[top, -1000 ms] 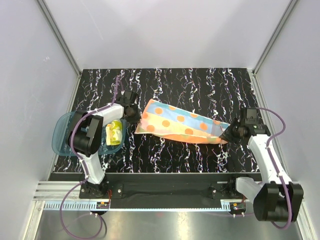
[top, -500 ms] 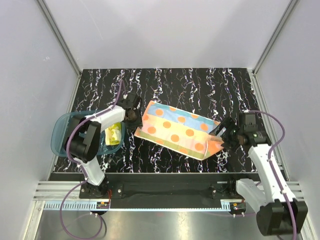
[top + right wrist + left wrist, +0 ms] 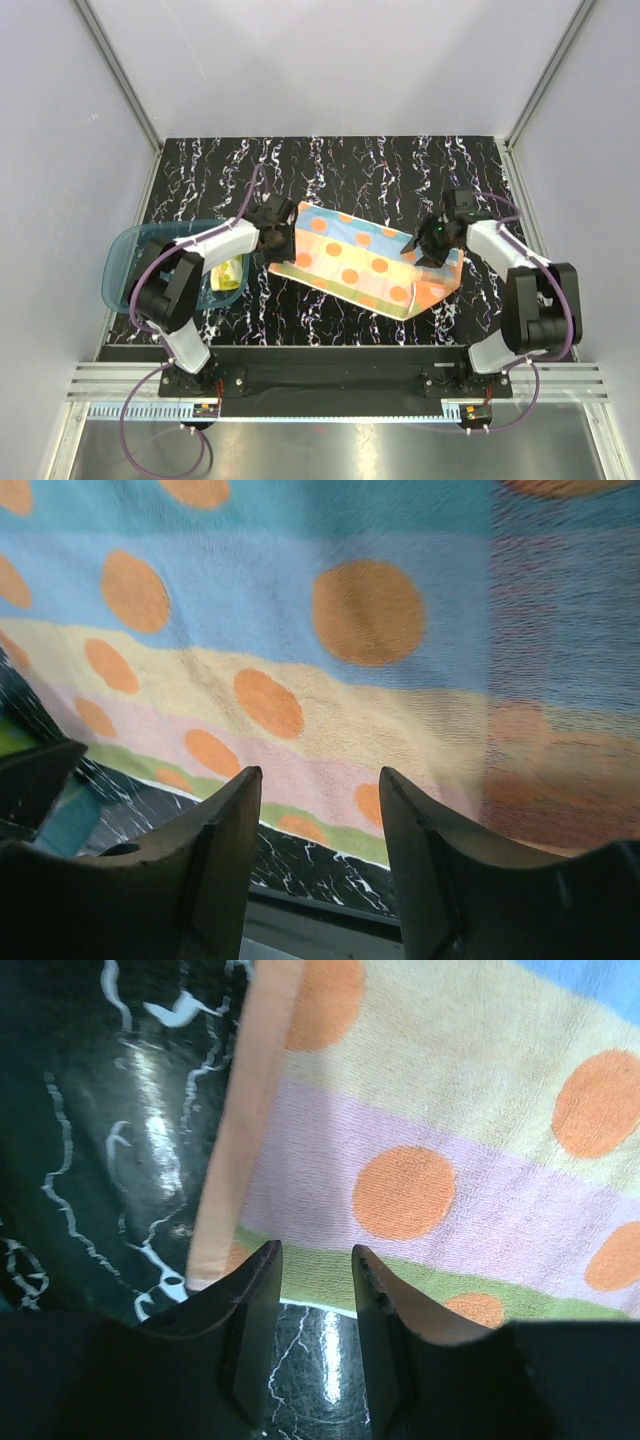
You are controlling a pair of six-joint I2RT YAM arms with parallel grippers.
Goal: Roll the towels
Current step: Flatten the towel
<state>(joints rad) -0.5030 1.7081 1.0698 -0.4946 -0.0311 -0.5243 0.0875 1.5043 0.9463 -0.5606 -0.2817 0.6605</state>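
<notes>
The orange-dotted striped towel [image 3: 360, 262] lies spread flat on the black marbled table, and its right end [image 3: 437, 288] is folded over. My left gripper [image 3: 274, 240] sits at the towel's left edge. In the left wrist view the left gripper [image 3: 315, 1265] is open with the towel's green edge showing between its fingertips, and bare table below it. My right gripper [image 3: 422, 247] hovers over the towel's right part. In the right wrist view it [image 3: 320, 785] is open and holds nothing, with the towel [image 3: 300, 640] beneath it. The yellow towel [image 3: 228, 272] lies rolled in the tray.
A translucent blue tray [image 3: 128, 262] sits at the table's left edge, beside the left arm. Grey walls with metal rails close in the table on three sides. The arm bases stand on a black rail [image 3: 330, 378] at the near edge.
Both grippers have let go of the dotted towel, which has dropped flat onto the table. The right gripper has swung back and left over the towel's right end. The left gripper has edged right.
</notes>
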